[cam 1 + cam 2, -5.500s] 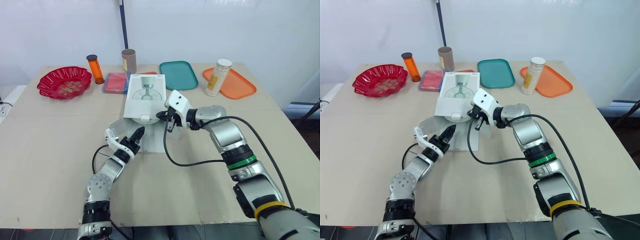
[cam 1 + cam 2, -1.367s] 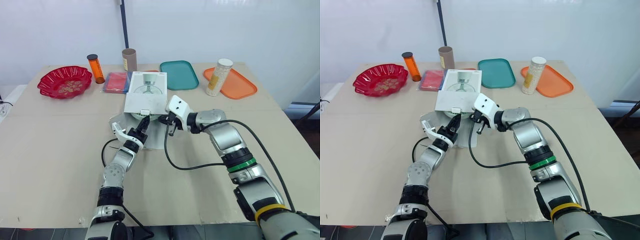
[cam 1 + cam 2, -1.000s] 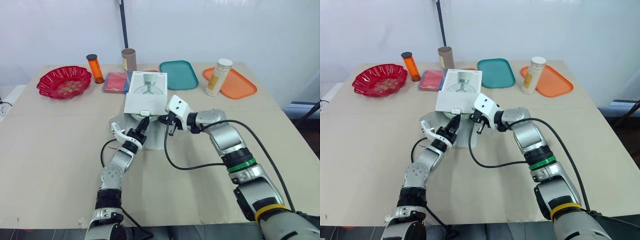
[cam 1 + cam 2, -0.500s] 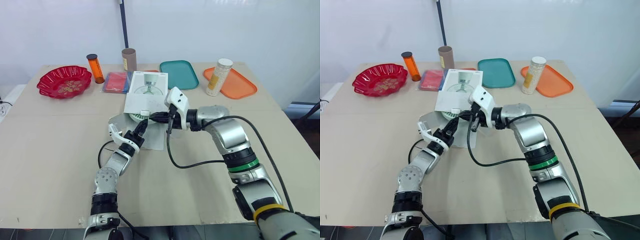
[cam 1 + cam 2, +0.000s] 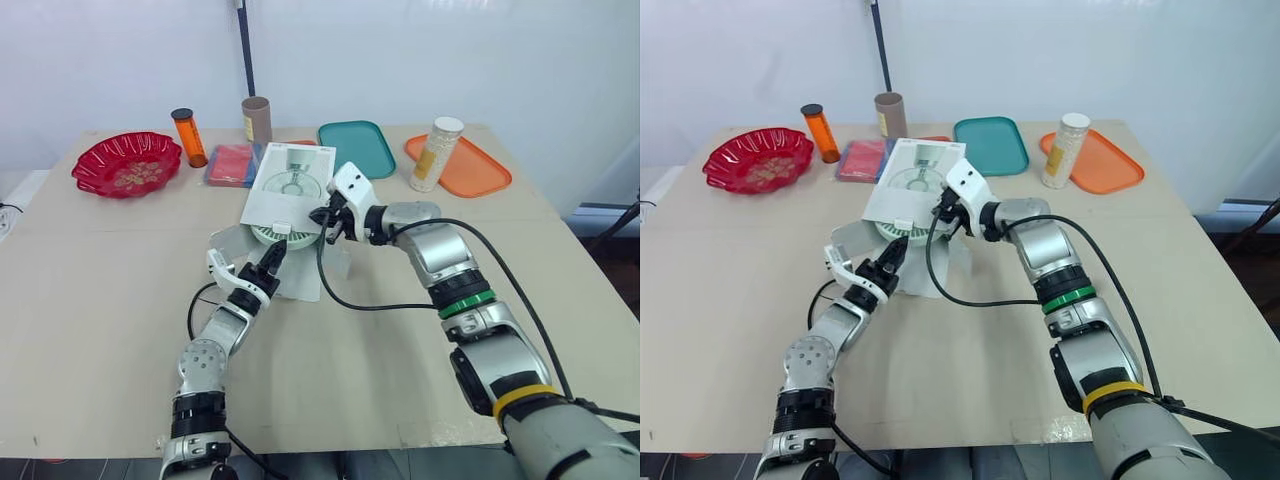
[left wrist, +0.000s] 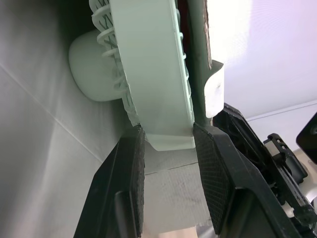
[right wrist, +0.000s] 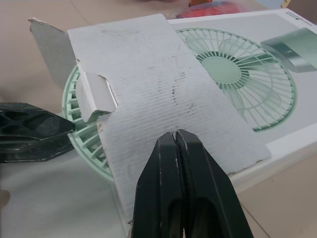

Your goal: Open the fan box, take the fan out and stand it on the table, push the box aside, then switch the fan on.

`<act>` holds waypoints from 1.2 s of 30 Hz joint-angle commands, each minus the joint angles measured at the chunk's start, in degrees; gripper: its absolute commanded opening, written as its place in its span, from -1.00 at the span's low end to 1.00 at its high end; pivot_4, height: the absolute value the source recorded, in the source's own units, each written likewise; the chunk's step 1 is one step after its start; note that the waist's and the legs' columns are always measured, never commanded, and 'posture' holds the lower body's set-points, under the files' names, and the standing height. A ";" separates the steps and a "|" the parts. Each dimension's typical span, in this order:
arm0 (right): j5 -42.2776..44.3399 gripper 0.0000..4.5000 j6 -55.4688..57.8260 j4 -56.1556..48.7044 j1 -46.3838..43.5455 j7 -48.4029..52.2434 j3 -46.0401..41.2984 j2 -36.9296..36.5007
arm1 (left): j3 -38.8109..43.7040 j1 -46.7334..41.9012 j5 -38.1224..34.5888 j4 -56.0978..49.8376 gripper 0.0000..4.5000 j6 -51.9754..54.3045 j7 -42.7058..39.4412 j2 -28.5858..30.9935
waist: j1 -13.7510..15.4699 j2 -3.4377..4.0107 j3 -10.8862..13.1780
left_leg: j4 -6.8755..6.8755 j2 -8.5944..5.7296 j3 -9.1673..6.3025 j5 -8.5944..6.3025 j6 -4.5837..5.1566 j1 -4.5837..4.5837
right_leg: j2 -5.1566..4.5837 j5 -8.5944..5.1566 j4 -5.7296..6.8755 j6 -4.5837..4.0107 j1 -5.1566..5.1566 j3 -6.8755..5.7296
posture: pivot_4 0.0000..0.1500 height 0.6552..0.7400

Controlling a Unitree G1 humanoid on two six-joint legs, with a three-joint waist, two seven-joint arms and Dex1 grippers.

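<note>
No lettering is legible anywhere; the print on the fan box (image 5: 290,185) is too small to read
</note>
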 commanded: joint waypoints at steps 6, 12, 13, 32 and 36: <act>-1.61 -1.00 -2.36 3.63 -0.86 -0.37 -0.26 0.89 | -0.86 6.38 -1.92 -4.05 -0.29 1.87 0.96 -1.31 | -0.10 0.01 -0.01 | 0.00 0.01 0.00 0.00 0.01 0.03 | 0.01 0.00 0.00 -0.01 0.02 0.00 | 1.00 1.00; -2.11 -1.00 -2.28 3.09 -0.37 -0.01 -0.15 0.41 | -1.43 10.00 -5.61 -7.73 -0.29 5.57 1.51 0.73 | -0.12 0.02 -0.04 | 0.00 0.02 0.00 -0.02 0.03 0.06 | 0.02 0.00 0.00 -0.01 0.05 0.00 | 1.00 1.00; -2.12 -1.00 -2.22 2.97 -0.32 0.04 -0.16 0.33 | -1.38 10.67 -6.37 -8.59 -0.29 6.10 1.79 1.11 | -0.13 0.02 -0.04 | 0.00 0.02 0.00 -0.02 0.03 0.07 | 0.01 0.00 0.00 -0.01 0.05 0.00 | 1.00 1.00; -1.81 -1.00 -2.07 -0.07 1.23 1.19 0.18 -0.45 | -2.23 19.43 -11.52 -19.10 0.82 8.20 4.19 6.43 | 0.07 0.06 -0.07 | 0.00 0.02 0.00 -0.03 0.05 0.10 | 0.01 -0.01 0.00 -0.02 0.09 0.00 | 1.00 1.00; -1.90 -1.00 -2.23 -0.69 1.61 1.54 0.47 -0.32 | -1.28 18.51 -11.49 -18.37 0.82 7.60 3.84 7.90 | 0.08 0.06 -0.07 | -0.01 0.02 -0.01 -0.03 0.05 0.09 | 0.01 -0.01 0.00 -0.02 0.08 0.00 | 1.00 1.00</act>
